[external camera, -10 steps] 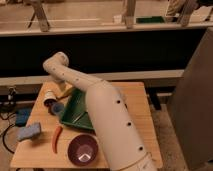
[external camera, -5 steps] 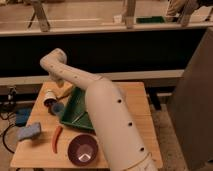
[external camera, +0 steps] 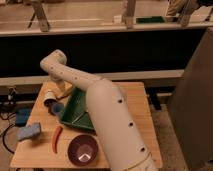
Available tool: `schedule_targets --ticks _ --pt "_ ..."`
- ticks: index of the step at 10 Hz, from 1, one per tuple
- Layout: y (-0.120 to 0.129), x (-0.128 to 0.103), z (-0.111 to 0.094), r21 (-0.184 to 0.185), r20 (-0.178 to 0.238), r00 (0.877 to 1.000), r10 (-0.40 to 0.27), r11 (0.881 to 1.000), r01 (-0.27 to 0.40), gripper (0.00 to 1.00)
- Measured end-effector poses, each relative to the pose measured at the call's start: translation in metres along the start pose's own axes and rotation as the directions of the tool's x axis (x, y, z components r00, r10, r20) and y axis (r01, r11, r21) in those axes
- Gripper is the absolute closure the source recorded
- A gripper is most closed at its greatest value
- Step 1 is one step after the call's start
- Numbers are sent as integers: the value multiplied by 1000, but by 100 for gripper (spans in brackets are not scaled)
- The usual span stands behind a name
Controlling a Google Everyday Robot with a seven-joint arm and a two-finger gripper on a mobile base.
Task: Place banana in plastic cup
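Note:
My white arm rises from the lower right, bends at an elbow point(external camera: 55, 62) and drops to the back left of the wooden table point(external camera: 140, 107). The gripper point(external camera: 62, 90) hangs there, mostly hidden by the wrist. A small yellowish shape point(external camera: 65, 89), which looks like the banana, shows right at the gripper; I cannot tell whether it is held. Just below and left, a whitish cup point(external camera: 49, 97) lies on its side with a small blue cup point(external camera: 57, 108) in front of it.
A green tray point(external camera: 75, 114) lies beside the cups, partly under my arm. A red-orange pepper point(external camera: 56, 139), a purple bowl point(external camera: 82, 149) and a blue sponge point(external camera: 29, 132) sit near the front. A dark counter wall stands behind the table, a grey panel at right.
The arm's wrist has risen slightly and shifted a little left. The objects on the table have not moved.

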Motion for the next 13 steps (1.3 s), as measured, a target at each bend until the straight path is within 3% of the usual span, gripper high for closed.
schedule_targets --ticks 3,8,13 --pt "8 9 14 -33 5 999 48 998 -48 20" --pt "19 18 35 -63 -14 993 121 991 -122 20" --pt "31 23 63 -77 29 992 126 989 -123 20"
